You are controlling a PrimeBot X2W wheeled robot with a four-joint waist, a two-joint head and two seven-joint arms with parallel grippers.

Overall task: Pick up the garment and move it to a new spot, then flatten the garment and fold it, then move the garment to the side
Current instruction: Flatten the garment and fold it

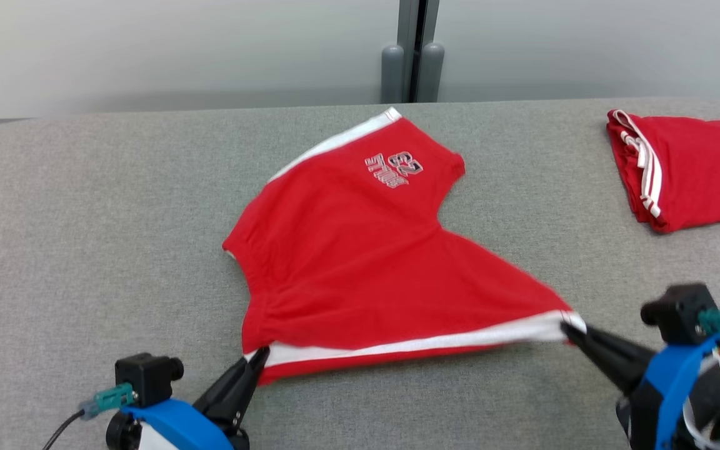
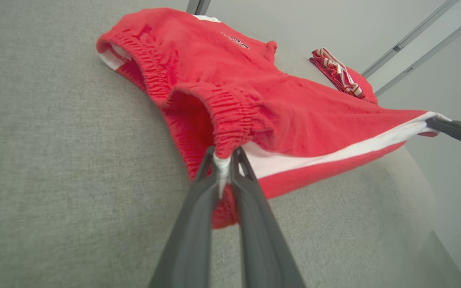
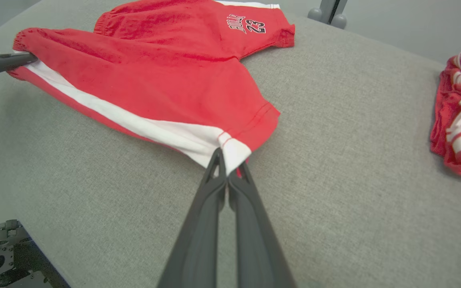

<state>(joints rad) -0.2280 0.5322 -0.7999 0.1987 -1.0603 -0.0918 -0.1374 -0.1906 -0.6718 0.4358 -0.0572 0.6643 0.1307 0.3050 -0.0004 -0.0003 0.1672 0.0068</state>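
Note:
The garment (image 1: 360, 250) is red with a white side stripe and black-and-white block characters (image 3: 248, 25), and lies spread on the grey table (image 1: 97, 219). Its near edge is stretched taut between my two grippers. My left gripper (image 1: 260, 357) is shut on the gathered elastic corner at the near left, seen close in the left wrist view (image 2: 223, 158). At the near right, my right gripper (image 1: 569, 328) is shut on the white-striped corner (image 3: 230, 154). The far part of the garment rests on the table.
A second red garment with white stripes (image 1: 691, 172) lies folded at the far right of the table. The table runs to the bottom of the head view, and a grey post (image 1: 411, 59) stands behind the far edge.

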